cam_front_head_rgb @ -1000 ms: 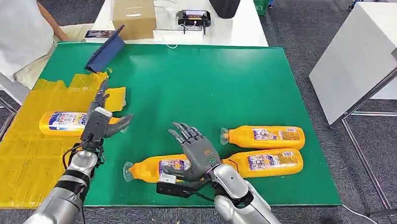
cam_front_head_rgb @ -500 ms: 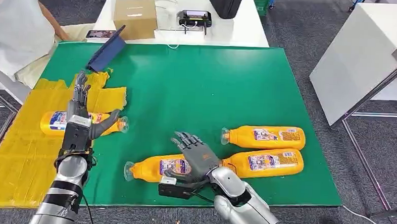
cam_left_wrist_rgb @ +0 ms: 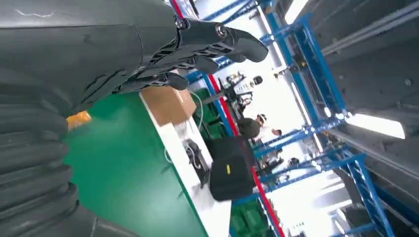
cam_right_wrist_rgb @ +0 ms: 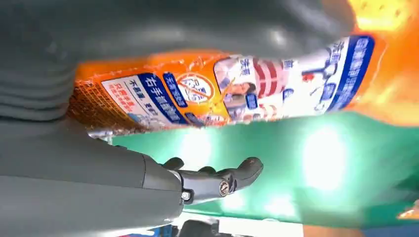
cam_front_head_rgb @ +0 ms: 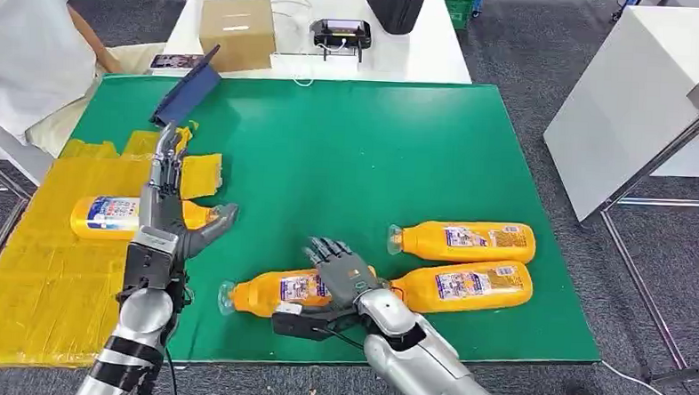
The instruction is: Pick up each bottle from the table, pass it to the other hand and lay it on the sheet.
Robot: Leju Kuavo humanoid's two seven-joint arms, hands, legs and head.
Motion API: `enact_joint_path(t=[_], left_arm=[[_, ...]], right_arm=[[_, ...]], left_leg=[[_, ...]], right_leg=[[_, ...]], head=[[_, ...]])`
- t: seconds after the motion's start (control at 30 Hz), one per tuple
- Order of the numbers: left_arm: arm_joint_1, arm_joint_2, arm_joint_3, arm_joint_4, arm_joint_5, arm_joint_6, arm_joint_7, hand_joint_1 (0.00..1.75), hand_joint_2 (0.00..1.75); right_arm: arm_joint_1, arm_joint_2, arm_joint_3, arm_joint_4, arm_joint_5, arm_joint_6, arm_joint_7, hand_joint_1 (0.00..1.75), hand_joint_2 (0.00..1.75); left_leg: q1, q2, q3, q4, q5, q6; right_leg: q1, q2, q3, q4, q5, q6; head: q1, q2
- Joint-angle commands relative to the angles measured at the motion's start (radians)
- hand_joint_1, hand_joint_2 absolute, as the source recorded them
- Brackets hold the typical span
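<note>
Industrial lab/workshop hall: blue steel racking, grey carpet floor, white worktables, green-topped test table.

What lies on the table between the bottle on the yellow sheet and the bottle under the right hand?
In the head view, the left hand hovers over the sheet bottle; between that bottle and the near bottle is bare green mat.

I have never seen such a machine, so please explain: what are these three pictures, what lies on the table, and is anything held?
A humanoid robot with two silver arms. The head view looks down on a green table. The other two pictures come from cameras at each wrist. Three orange bottles lie on the green; a fourth bottle lies on the yellow sheet. The left hand is open, holding nothing. The right hand reaches over the nearest bottle, fingers spread; no grip shows yet. A person sits nearby.
</note>
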Motion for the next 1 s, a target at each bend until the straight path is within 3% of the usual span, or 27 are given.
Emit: enact_joint_path(t=[0.03, 0.17, 0.2, 0.23, 0.27, 0.7, 0.93, 0.97, 1.0], left_arm=[[-0.027, 0.003, -0.063, 0.03, 0.012, 0.0, 0.01, 0.0, 1.75], [-0.028, -0.001, -0.072, 0.043, 0.021, 0.002, 0.013, 0.0, 1.75], [-0.028, -0.002, -0.073, 0.044, 0.022, 0.002, 0.013, 0.0, 1.75], [-0.028, -0.003, -0.074, 0.045, 0.025, 0.002, 0.013, 0.0, 1.75], [-0.029, -0.003, -0.078, 0.045, 0.029, 0.002, 0.012, 0.0, 1.75], [-0.034, -0.003, -0.081, 0.057, 0.045, 0.0, 0.012, 0.0, 1.75], [-0.032, -0.001, -0.081, 0.051, 0.047, 0.0, 0.011, 0.0, 1.75], [-0.03, -0.001, -0.081, 0.049, 0.048, 0.0, 0.011, 0.0, 1.75], [-0.029, -0.001, -0.08, 0.048, 0.048, 0.0, 0.011, 0.0, 1.75]], right_arm=[[-0.052, 0.023, 0.015, 0.214, -0.003, 0.001, 0.019, 0.0, 1.75], [-0.067, 0.028, 0.025, 0.272, 0.033, 0.003, 0.059, 0.03, 1.75], [-0.068, 0.03, 0.025, 0.275, 0.034, 0.004, 0.06, 1.36, 1.75], [-0.07, 0.031, 0.022, 0.284, 0.034, 0.006, 0.059, 1.71, 1.75], [-0.073, 0.032, 0.019, 0.294, 0.034, 0.004, 0.054, 1.75, 1.75], [-0.081, 0.034, -0.006, 0.304, 0.033, 0.002, 0.048, 1.75, 1.75], [-0.08, 0.034, -0.012, 0.304, 0.038, -0.01, 0.052, 1.75, 1.75], [-0.079, 0.034, -0.018, 0.3, 0.038, -0.023, 0.054, 1.61, 1.75], [-0.077, 0.034, -0.022, 0.296, 0.037, -0.033, 0.055, 0.86, 1.75]], left_leg=[[0.001, -0.002, 0.003, -0.001, -0.001, -0.001], [0.001, -0.002, 0.006, -0.001, -0.001, -0.001], [0.002, -0.003, 0.007, -0.001, -0.001, -0.002], [0.002, -0.002, 0.007, -0.001, 0.0, -0.001], [0.002, -0.003, 0.007, -0.001, 0.0, -0.001], [0.001, -0.003, 0.013, -0.002, 0.001, -0.001], [0.002, -0.004, 0.014, -0.001, 0.0, -0.001], [0.002, -0.003, 0.013, -0.001, 0.001, -0.001], [0.002, -0.004, 0.014, -0.002, 0.001, -0.001]], right_leg=[[0.001, 0.001, 0.004, -0.001, -0.001, -0.001], [0.001, 0.002, 0.006, -0.002, 0.0, -0.002], [0.001, 0.002, 0.008, -0.002, 0.0, -0.003], [0.001, 0.002, 0.006, -0.002, 0.001, -0.004], [0.001, 0.002, 0.007, -0.002, 0.001, -0.005], [0.0, 0.0, 0.002, -0.003, 0.001, -0.005], [0.001, 0.001, 0.015, -0.003, 0.0, -0.004], [0.001, 0.001, 0.013, -0.003, 0.001, -0.004], [0.001, 0.001, 0.015, -0.003, 0.001, -0.004]], head=[[0.0, 0.0], [0.0, 0.0], [0.0, 0.0], [0.0, 0.0], [0.0, 0.0], [0.0, 0.0], [0.0, 0.0], [0.0, 0.0], [0.0, 0.0]])
